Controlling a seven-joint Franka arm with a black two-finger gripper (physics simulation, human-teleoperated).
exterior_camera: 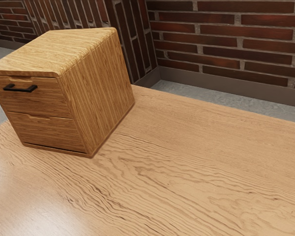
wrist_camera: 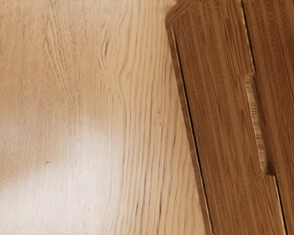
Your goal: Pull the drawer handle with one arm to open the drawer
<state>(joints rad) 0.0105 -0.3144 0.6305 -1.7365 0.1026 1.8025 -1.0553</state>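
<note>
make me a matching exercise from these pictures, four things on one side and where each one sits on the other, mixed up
Things:
1. black bar handle
2. red brick wall
3. light wooden table
4. notched lower drawer front

Places:
A. under the striped wooden cabinet
B. on the upper drawer front
C. behind the cabinet
D. just below the drawer that carries the handle

Pairs: 1-B, 2-C, 3-A, 4-D
</note>
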